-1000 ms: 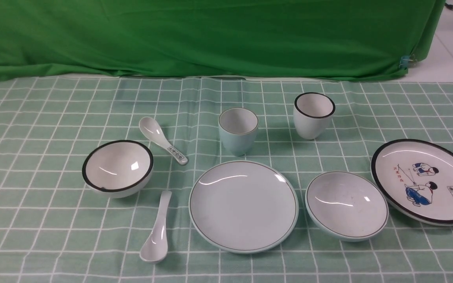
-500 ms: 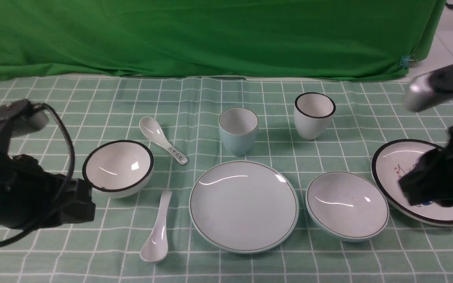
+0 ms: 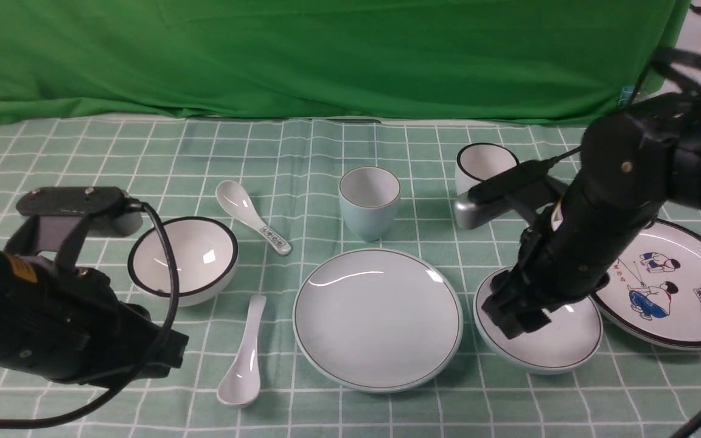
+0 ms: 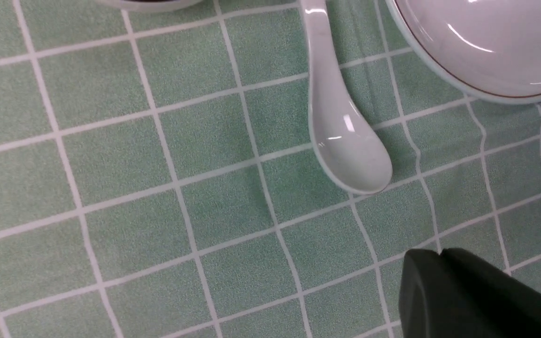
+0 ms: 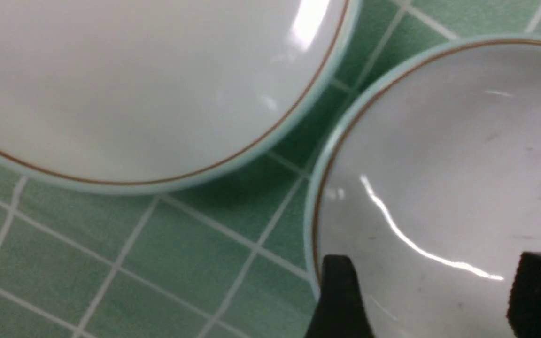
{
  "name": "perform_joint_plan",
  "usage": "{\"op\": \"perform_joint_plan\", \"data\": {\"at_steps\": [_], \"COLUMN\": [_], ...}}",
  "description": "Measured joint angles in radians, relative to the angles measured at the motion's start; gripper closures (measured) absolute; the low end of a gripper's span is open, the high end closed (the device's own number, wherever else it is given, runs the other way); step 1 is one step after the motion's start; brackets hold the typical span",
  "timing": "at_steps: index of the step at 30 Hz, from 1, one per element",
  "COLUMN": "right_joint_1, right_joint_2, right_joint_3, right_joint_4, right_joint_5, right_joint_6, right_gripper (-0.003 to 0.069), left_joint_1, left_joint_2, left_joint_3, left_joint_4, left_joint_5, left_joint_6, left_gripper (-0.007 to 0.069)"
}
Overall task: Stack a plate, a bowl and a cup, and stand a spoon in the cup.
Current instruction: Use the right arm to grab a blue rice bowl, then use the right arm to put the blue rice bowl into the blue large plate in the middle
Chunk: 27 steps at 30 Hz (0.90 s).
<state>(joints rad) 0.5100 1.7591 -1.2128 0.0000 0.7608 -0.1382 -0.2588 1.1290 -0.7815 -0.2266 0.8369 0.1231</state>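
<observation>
Nothing is stacked: plate (image 3: 378, 320) at centre, bowl (image 3: 569, 337) at lower right, cup (image 3: 370, 204) above centre, spoon (image 3: 244, 365) at lower left. Left jaws are pressed together, right jaws spread.

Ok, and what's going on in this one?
The right gripper is open over the shallow pale bowl, holding nothing, probably about to grasp it. The left gripper is shut and empty near the plain spoon. The pale plate and cup stand separately; nothing is stacked.
</observation>
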Motion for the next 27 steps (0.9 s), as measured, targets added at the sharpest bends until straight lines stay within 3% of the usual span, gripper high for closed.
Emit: {"op": "perform_joint_plan", "data": {"at_steps": [10,12,15,16,17,23,27], "right_joint_1": [0.029,0.029,0.033,0.033,0.032,0.036,0.068], "right_joint_2": [0.115,0.126,0.121,0.115,0.091,0.016,-0.005], "right_joint_3": [0.0,0.0,-0.009,-0.011,-0.023,-0.068,-0.141], "right_joint_4": [0.0,0.0,0.0,0.0,-0.013,0.033,0.114], "right_joint_5": [-0.054,-0.061,-0.058,-0.056,-0.045,-0.076,-0.12], "right_joint_6": [-0.003,-0.004,-0.01,-0.01,-0.009,-0.004,-0.085], "right_gripper": [0.018,0.0261,0.0484,0.0492,0.055,0.0577,0.0577], "left_joint_1": [0.0,0.0,0.0,0.0,0.0,0.0,0.0], "left_joint_2": [0.0,0.0,0.0,0.0,0.0,0.0,0.0], "left_joint_3": [0.0,0.0,0.0,0.0,0.0,0.0,0.0], "left_joint_4": [0.003,0.003,0.003,0.003,0.003,0.003,0.004], "left_joint_5": [-0.025,-0.025,-0.025,-0.025,-0.025,-0.025,-0.031], "left_joint_6": [-0.001,-0.001,-0.001,-0.001,-0.001,-0.001,-0.001], "left_gripper": [0.0624,0.0624,0.0624,0.0624,0.0624,0.0624,0.0624]}}
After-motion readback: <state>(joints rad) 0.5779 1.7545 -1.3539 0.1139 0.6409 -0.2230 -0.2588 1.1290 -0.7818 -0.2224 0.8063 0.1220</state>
